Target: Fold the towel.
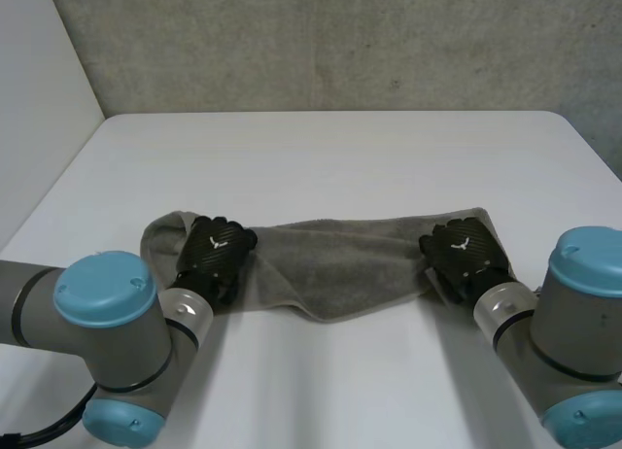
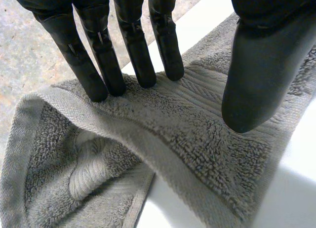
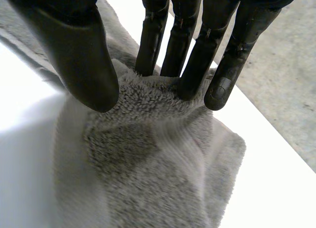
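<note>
A grey towel (image 1: 330,259) lies bunched in a long strip across the near part of the white table (image 1: 321,148). My left hand (image 1: 216,255) is at its left end, where the cloth curls up round the hand. In the left wrist view the fingers (image 2: 98,55) dig in behind a hem of the towel (image 2: 197,139), and the thumb (image 2: 261,80) comes down on the near side, pinching a band of cloth. My right hand (image 1: 465,255) is at the right end. There its fingers (image 3: 197,55) and thumb (image 3: 74,55) squeeze a raised ridge of towel (image 3: 148,178).
Bare tabletop stretches behind the towel to the far edge (image 1: 330,113), which meets a grey concrete wall (image 1: 340,41). A pale wall (image 1: 39,99) rises at the left. My two forearms fill the near corners.
</note>
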Motion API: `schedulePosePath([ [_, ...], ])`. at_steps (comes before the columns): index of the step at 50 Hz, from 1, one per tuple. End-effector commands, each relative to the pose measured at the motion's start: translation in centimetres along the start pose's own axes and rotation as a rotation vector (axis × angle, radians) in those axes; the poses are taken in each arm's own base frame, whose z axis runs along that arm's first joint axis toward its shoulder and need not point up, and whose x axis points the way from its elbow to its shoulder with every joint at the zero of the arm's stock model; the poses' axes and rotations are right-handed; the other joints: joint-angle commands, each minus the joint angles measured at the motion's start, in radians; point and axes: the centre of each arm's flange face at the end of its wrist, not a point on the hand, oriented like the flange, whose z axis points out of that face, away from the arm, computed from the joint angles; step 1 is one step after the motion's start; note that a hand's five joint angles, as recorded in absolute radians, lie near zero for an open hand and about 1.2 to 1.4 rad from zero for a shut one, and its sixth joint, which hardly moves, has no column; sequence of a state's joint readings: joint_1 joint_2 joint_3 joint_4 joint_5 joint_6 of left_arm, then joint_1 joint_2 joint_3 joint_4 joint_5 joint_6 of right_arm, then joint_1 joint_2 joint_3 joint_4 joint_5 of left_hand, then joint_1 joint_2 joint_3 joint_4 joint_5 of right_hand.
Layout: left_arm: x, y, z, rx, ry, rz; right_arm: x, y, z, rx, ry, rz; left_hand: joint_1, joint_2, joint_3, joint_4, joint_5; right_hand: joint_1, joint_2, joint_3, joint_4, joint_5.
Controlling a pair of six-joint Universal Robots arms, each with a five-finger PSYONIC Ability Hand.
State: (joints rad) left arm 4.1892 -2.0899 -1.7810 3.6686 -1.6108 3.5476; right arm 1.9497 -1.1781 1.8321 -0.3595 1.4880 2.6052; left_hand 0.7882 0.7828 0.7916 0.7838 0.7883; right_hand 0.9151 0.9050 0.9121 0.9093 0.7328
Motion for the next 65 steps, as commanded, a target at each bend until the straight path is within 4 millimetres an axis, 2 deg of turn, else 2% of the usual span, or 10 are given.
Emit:
schedulePosePath([
  [1,0.2,0.6,0.6,-0.009,0.002,0.001,2.4,0.0,0.2,-0.001,0.059,0.016,-0.093,-0.088,-0.097,-0.089,-0.268,0.053,0.064,0.056,0.059,0.061],
  [5,0.3,0.8,0.6,-0.016,0.007,0.001,3.4,0.4,0.4,-0.016,0.08,0.025,-0.093,-0.088,-0.097,-0.089,-0.268,0.098,0.108,0.101,0.103,0.105],
  [7,0.4,0.8,0.5,-0.018,0.008,0.001,4.0,0.8,0.6,-0.02,0.082,0.028,-0.093,-0.088,-0.097,-0.089,-0.268,0.325,0.335,0.328,0.331,0.333],
  [10,0.4,0.9,0.4,-0.027,0.01,0.001,4.7,0.9,0.8,-0.016,0.086,0.024,-0.093,-0.088,-0.097,-0.089,-0.268,0.481,0.491,0.484,0.486,0.488],
  [15,0.2,0.9,0.0,-0.032,0.011,0.0,5.7,1.1,1.1,-0.018,0.108,0.03,-0.196,-0.191,-0.199,-0.192,-0.371,0.481,0.491,0.484,0.487,0.489],
  [21,0.0,0.3,-1.2,-0.059,0.025,-0.002,7.3,1.6,1.5,-0.031,0.147,0.042,-0.541,-0.536,-0.545,-0.537,-0.716,0.481,0.491,0.484,0.487,0.489],
  [31,0.3,-0.4,-2.4,-0.063,0.053,-0.01,7.2,1.8,1.6,-0.035,0.145,0.043,-0.554,-0.549,-0.558,-0.55,-0.729,0.481,0.491,0.484,0.487,0.489],
  [43,1.7,-1.2,-1.0,-0.005,0.076,-0.051,6.7,1.8,1.5,-0.036,0.13,0.043,-0.525,-0.519,-0.528,-0.52,-0.7,0.481,0.491,0.484,0.487,0.489],
  [53,3.6,-3.1,0.0,0.068,0.128,-0.079,6.6,1.8,1.5,-0.038,0.129,0.045,-0.457,-0.452,-0.461,-0.453,-0.632,0.481,0.491,0.484,0.487,0.489],
  [65,5.7,-1.7,1.5,0.01,0.186,-0.057,7.2,1.9,1.6,-0.039,0.147,0.049,0.029,0.035,0.026,0.034,-0.145,0.481,0.491,0.484,0.487,0.489],
])
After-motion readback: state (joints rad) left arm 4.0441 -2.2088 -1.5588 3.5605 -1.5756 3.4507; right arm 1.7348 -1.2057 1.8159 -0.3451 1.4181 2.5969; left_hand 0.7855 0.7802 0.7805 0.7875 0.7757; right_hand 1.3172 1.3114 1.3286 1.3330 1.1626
